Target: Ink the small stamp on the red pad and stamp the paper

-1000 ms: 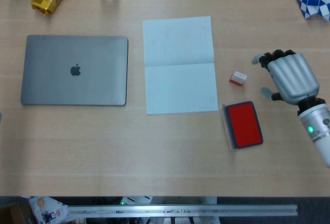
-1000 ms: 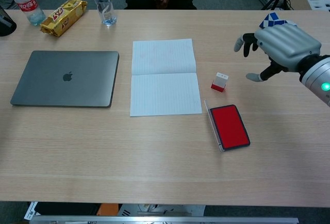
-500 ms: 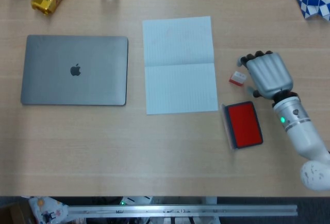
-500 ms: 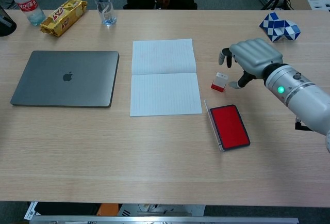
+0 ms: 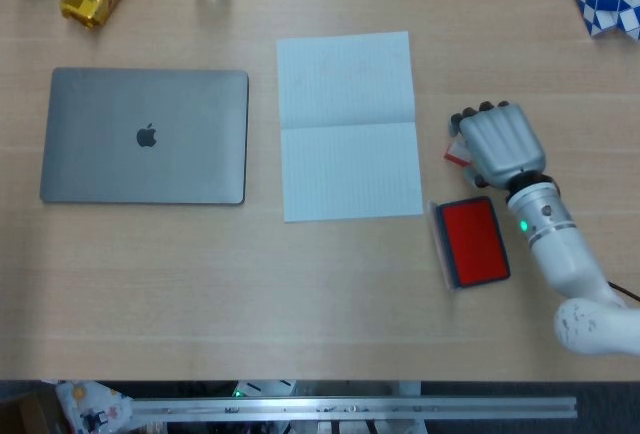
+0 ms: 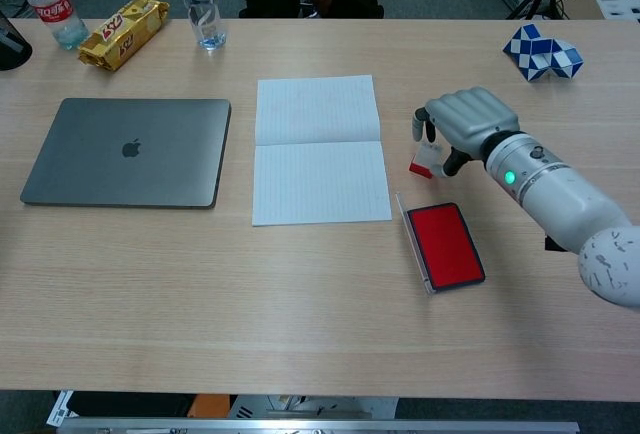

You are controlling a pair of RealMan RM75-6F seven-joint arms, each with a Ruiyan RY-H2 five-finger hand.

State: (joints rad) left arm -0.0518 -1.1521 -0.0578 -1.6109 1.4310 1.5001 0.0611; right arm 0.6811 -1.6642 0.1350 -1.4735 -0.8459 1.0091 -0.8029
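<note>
Partly covering the small stamp (image 6: 427, 160), the right hand (image 6: 462, 122) is arching over it, fingers curled down around its sides; whether they are actually pressing on it cannot be told from either view, so the grip is going unconfirmed. The stamp is sitting on the table (image 6: 300, 294), under the fingertips, with much of its white body and red base showing. The red pad (image 6: 446, 245) is lying open just beside the wrist, on the robot's near side. The paper (image 6: 318, 149) is lying flat beyond the fingertips, toward the robot's left, apart from the stamp.

Judging by its look, the stamp is light, rigid and smooth-sided, so it is likely tipping or skidding easily; taking it by opposite sides of the body, clear of the inked face, seems soundest. The pad looks stiff and is likely sliding if pressed off-centre.

Count: one stamp, one pad, one sheet, one laptop (image 6: 128, 151), one puzzle toy (image 6: 541, 52), two bottles, one snack packet (image 6: 124, 31). The left hand is not appearing in either view.
</note>
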